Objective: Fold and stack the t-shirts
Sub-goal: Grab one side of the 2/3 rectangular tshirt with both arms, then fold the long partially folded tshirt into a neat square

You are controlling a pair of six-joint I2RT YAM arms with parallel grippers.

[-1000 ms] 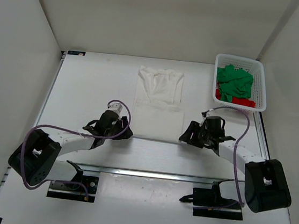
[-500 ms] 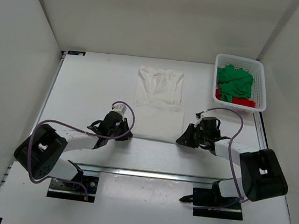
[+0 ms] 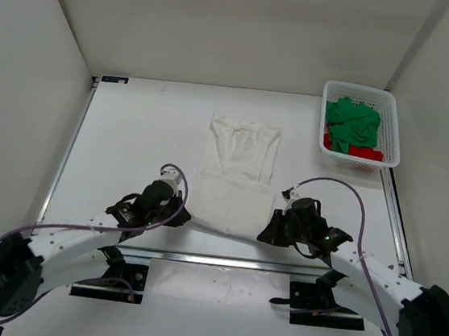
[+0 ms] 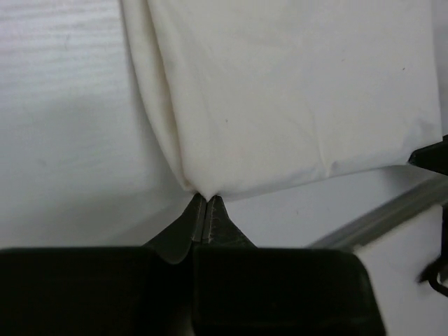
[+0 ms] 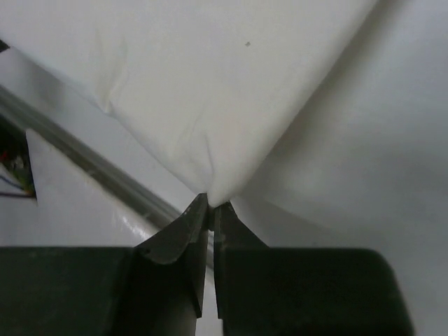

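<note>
The white t-shirt (image 3: 236, 173) lies in the middle of the table, its near hem drawn toward the front edge. My left gripper (image 3: 182, 212) is shut on the hem's left corner; the left wrist view shows that gripper (image 4: 204, 197) pinching the white t-shirt (image 4: 280, 91) at a point. My right gripper (image 3: 269, 228) is shut on the right corner, and in the right wrist view that gripper (image 5: 211, 204) bites the tip of the white t-shirt (image 5: 203, 77). A green t-shirt (image 3: 353, 123) and a red t-shirt (image 3: 364, 153) lie crumpled in the basket.
A white lattice basket (image 3: 391, 130) stands at the back right of the table. A metal rail (image 3: 222, 260) runs along the near edge just behind both arm bases. White walls enclose the table on three sides.
Both grippers have closed on the near hem corners of the white t-shirt and pulled back toward the front edge, dragging the shirt nearer and stretching it longer.
</note>
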